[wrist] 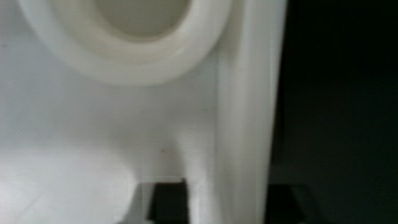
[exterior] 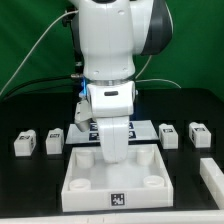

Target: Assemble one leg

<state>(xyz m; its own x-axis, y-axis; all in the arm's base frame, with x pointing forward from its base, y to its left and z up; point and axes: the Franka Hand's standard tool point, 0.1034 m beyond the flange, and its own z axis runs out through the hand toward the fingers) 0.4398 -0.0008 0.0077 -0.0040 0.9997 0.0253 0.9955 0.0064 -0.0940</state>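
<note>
The end effector (exterior: 113, 150) hangs low over the far half of the tray (exterior: 85, 197), pointing straight down. The wide white wrist covers its fingers in the exterior view, and the wrist view is close and blurred. The end effector is partly open and holds no leg or other loose part, but I cannot tell whether it is gripping the tray wall.

The wrist view shows the tray (wrist: 107, 130) from very near. One round socket (wrist: 143, 62) sits against a raised wall of the tray (wrist: 249, 110), and the dark table (wrist: 338, 100) lies beyond that wall.

In the exterior view the tray lies flat on the table (exterior: 30, 185), with round sockets in its corners and a small black-and-white tag (exterior: 118, 198) on its near wall.

Four small white blocks stand on the table, clear of the tray and well apart from the end effector. On the exterior view's left are the first leg (exterior: 24, 143) and, just beside it, the second leg (exterior: 54, 141). On the exterior view's right are the third leg (exterior: 169, 135) and the fourth leg (exterior: 198, 133).

Another white part (exterior: 212, 173) lies near the tray's right corner and is cut off by the edge of the picture. Behind the arm, the marker board (exterior: 88, 128) is partly hidden.
</note>
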